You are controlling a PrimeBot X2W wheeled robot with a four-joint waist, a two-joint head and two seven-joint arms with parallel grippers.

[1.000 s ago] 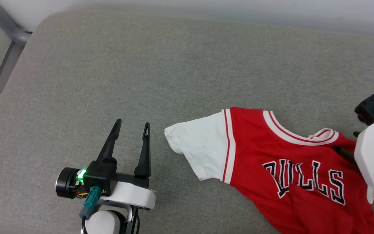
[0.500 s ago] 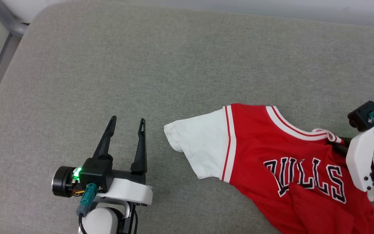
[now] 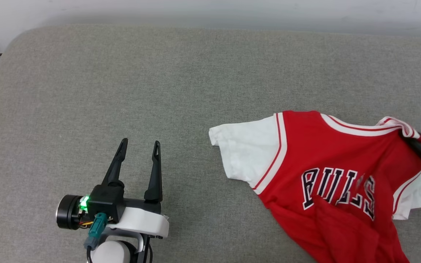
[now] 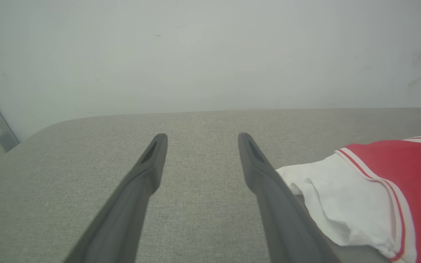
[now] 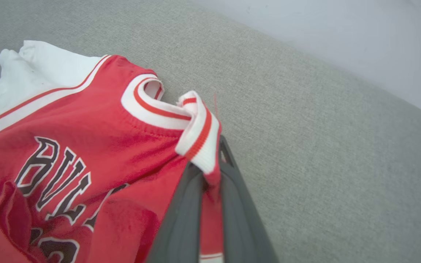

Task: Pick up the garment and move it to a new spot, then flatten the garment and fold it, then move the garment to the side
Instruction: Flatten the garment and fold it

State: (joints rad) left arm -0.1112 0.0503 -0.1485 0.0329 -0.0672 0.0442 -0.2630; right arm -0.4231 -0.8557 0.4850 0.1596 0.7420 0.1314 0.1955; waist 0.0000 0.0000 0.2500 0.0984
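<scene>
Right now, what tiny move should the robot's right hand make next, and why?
Probably lift the right hand a little, raising the jersey off the grey cushion: it is shut on the striped collar, while the jersey's body lies rumpled on the cushion.

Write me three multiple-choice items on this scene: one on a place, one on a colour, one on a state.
1. Where does the jersey lie relative to the left claw?
A. To its right, apart from it.
B. In its grip.
C. To its left.

2. What colour is the jersey's sleeve?
A. Black.
B. White.
C. Blue.

3. How is the right claw?
A. Wide open in the air.
B. Shut on nothing.
C. Shut on the jersey's collar.

Answers:
1 A: the head view shows grey cushion between the two.
2 B: the sleeve is white, edged with red trim.
3 C: the right wrist view shows the striped collar pinched in it.
</scene>
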